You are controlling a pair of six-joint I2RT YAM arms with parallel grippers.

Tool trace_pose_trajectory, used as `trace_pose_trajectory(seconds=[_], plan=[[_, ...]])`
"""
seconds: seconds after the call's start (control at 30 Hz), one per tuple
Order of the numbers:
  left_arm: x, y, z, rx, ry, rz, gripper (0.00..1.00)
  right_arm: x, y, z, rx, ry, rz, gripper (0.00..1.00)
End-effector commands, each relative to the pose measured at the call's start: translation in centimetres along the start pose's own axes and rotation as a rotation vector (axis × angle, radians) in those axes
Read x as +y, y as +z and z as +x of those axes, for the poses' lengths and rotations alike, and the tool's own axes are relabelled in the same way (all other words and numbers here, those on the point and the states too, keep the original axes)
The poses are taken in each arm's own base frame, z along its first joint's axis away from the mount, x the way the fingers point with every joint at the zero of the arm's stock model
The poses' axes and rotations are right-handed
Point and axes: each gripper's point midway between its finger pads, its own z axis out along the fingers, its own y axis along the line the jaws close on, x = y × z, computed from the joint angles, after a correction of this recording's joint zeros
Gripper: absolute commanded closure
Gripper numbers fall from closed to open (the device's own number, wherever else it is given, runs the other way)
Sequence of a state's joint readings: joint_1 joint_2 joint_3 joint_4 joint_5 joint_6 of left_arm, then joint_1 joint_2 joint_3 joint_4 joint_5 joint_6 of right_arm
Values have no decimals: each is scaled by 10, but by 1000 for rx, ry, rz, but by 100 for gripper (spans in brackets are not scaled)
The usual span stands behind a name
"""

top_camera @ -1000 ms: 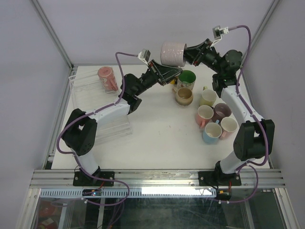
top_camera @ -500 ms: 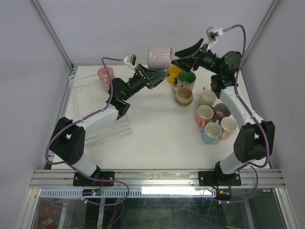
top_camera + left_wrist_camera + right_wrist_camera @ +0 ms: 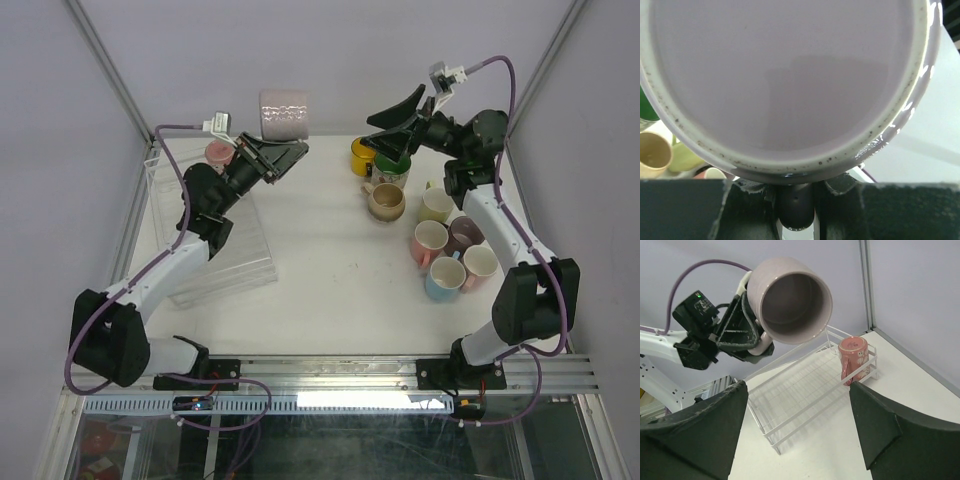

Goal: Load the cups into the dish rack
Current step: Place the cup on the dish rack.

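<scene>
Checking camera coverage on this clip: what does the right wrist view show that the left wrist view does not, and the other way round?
Only the right wrist view: the dish rack, a pink mug standing at its far end, and the right gripper open and empty. Only the left wrist view: a beige mug at the lower left edge. Both: the lilac mug, held in the air by its handle in the left gripper, mouth towards the right wrist camera.
</scene>
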State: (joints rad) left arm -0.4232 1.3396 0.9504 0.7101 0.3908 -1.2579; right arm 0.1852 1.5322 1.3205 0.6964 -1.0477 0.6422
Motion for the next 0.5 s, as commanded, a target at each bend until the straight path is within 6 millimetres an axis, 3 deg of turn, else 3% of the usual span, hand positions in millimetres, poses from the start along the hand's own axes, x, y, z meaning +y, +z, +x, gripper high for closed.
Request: trace_pose_trajectory(seconds=[0.0, 0.47], plan=[[-53, -15, -30, -77, 222, 74, 100, 13, -9, -9, 9, -99, -7, 15], [-30, -49, -75, -128, 440, -204, 100, -8, -22, 25, 125, -138, 71, 15]])
